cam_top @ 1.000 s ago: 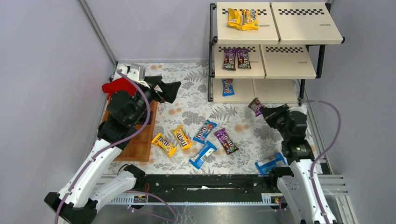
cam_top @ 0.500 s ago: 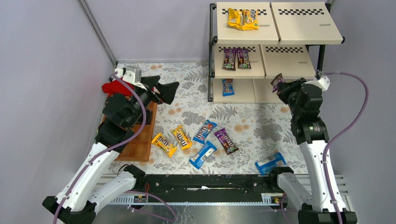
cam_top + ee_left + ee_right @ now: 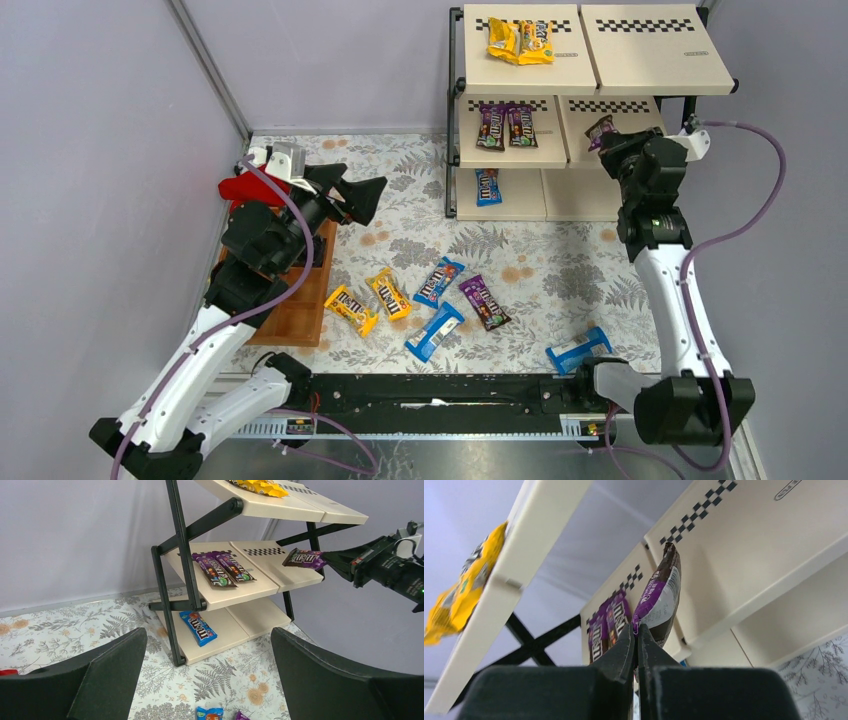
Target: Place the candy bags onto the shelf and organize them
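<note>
While the right gripper (image 3: pixel 612 138) pinches one short end of a purple-brown candy bag (image 3: pixel 599 127), fingers pressed together on the wrapper, the packet juts from the tips toward the upper left of the overhead frame, its long axis in line with the fingers. Bag and tool lie over the right board of the middle tier (image 3: pixel 287 577) of the shelf (image 3: pixel 650 55). In the left wrist view the bag hangs above that board, apart from it and below the top tier (image 3: pixel 300 510). Two purple bags (image 3: pixel 505 125) occupy the neighbouring left board, well apart from the held one.

The likely next move is to lower and release. The bare board beneath gives room, while the top tier's edge overhead and the black frame at right bound the approach.

The left gripper (image 3: pixel 362 186), jaws spread and empty, hovers at centre left, far from the shelf. Loose bags (image 3: pixel 440 300) lie on the table (image 3: pixel 560 270) between the arms.
</note>
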### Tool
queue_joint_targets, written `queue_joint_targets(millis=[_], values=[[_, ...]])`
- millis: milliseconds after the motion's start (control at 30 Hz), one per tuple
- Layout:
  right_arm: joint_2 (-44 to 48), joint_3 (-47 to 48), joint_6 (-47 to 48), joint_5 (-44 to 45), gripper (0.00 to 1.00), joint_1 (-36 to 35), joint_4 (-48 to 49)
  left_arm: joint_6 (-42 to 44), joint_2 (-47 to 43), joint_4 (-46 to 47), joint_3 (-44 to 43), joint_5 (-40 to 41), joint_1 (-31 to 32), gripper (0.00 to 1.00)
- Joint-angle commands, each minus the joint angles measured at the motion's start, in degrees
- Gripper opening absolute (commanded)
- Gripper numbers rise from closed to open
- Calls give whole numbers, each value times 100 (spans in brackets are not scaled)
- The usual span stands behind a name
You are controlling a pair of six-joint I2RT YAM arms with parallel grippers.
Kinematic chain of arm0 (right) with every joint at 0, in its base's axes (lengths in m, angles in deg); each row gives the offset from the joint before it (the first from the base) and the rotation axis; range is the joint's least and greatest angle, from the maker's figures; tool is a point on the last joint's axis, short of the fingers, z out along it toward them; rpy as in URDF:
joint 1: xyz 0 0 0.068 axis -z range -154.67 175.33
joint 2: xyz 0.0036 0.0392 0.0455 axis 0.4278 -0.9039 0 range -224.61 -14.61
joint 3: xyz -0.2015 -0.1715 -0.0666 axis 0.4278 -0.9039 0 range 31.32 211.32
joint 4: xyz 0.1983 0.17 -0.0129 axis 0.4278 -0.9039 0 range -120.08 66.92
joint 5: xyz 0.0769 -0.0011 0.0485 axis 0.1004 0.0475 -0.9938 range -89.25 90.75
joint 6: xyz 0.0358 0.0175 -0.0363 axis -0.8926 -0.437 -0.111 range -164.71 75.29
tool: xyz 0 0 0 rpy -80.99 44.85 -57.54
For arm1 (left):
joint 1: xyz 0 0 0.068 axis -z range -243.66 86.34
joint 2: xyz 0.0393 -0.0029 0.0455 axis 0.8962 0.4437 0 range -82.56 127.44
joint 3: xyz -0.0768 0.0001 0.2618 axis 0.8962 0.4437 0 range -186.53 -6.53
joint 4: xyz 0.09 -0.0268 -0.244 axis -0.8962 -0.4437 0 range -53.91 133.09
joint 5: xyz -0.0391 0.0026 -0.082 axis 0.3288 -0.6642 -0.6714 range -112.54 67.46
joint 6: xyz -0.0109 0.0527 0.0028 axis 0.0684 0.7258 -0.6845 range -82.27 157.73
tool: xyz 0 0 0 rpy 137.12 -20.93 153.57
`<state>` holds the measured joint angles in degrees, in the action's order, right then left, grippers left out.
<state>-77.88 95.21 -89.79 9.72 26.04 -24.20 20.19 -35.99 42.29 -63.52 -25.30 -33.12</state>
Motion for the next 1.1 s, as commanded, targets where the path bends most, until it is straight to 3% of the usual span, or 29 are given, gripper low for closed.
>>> queue_joint_targets(millis=[0,200,467,1067], values=[[-315,-138,-499,-143,0,333,1004,118,-15,203,-60,245,92,99],[-776,-352,-625,-458,0,489,1261,339,58,220,4,697,410,99],[-1074,-358,-827,-594,0,588,1262,358,-1,227,13,709,745,99],[-2219,-193,-1660,-678,0,604,2153,389,27,216,13,793,776,99]])
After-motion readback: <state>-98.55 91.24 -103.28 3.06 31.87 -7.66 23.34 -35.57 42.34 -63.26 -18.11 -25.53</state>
